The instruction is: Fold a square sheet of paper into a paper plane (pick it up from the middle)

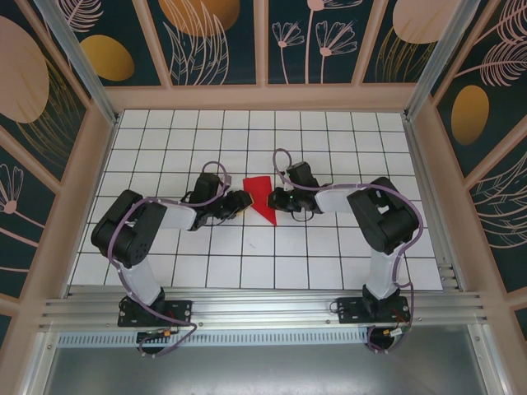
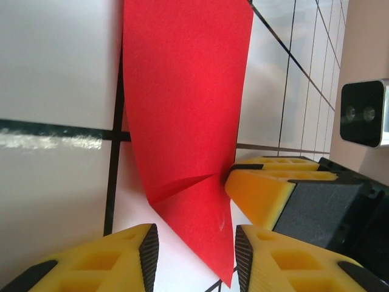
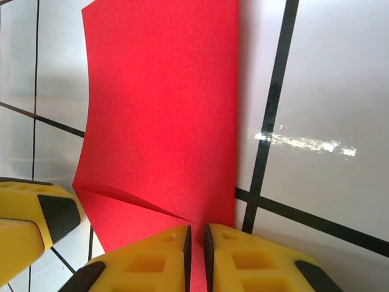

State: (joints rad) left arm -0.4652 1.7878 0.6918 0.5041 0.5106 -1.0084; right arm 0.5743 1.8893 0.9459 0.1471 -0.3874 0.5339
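Observation:
The square sheet of paper (image 1: 262, 196) is bright red and folded into a creased, pointed wedge at the middle of the gridded table. It lies between my two grippers. My right gripper (image 1: 278, 200) is shut on its right edge; in the right wrist view the pads (image 3: 196, 243) pinch the red paper (image 3: 158, 109) just below a crease. My left gripper (image 1: 245, 202) is at the wedge's left side. In the left wrist view its jaws (image 2: 196, 246) stand apart around the pointed tip of the paper (image 2: 182, 91), with the left pad clear of it.
The white gridded table (image 1: 247, 263) is walled by a wooden frame (image 1: 428, 148) at the back and on both sides, with an aluminium rail (image 1: 263, 309) along the near edge. A finger of the right gripper (image 2: 264, 191) sits close beside the left jaws.

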